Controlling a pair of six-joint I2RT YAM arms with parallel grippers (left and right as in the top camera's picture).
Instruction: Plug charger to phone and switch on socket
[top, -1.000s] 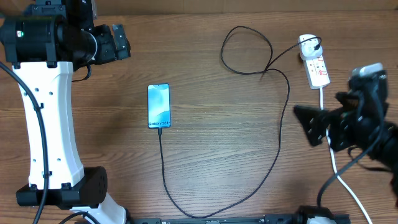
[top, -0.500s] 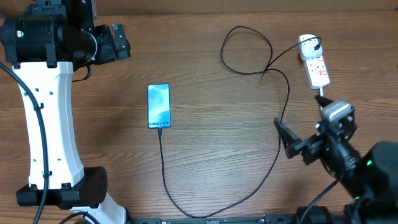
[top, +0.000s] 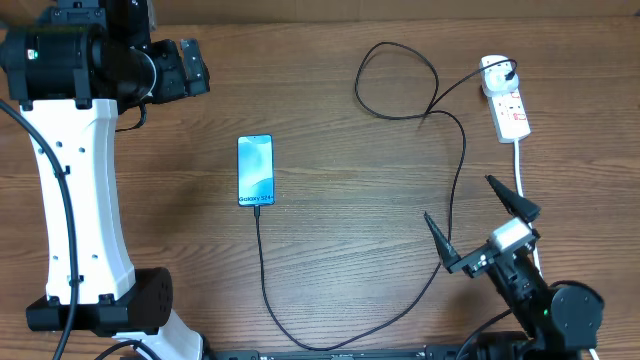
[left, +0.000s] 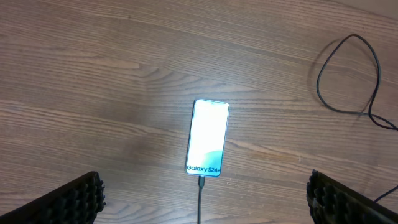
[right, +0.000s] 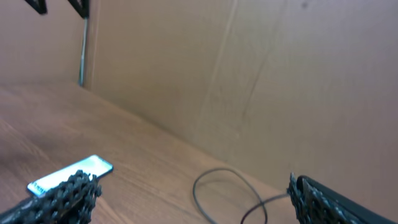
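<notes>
The phone (top: 255, 169) lies flat on the wooden table with its screen lit, showing "Galaxy S24+"; it also shows in the left wrist view (left: 208, 137) and the right wrist view (right: 70, 175). The charger (top: 455, 190), a thin black cable, has its tip plugged into the phone's near end and runs in a long loop to a white plug in the socket (top: 506, 103) at the far right. My left gripper (left: 202, 199) is open and empty, high above the phone. My right gripper (top: 480, 222) is open and empty at the front right, near the cable.
The socket's thick white cord (top: 520, 170) runs toward the front right beside my right arm. The left arm's white base (top: 80, 200) stands at the left. A brown wall (right: 249, 74) rises behind the table.
My right arm has pulled back from beside the socket toward the front edge, its open gripper coming down but still high above the table. The left arm, phone and cable have not moved.
</notes>
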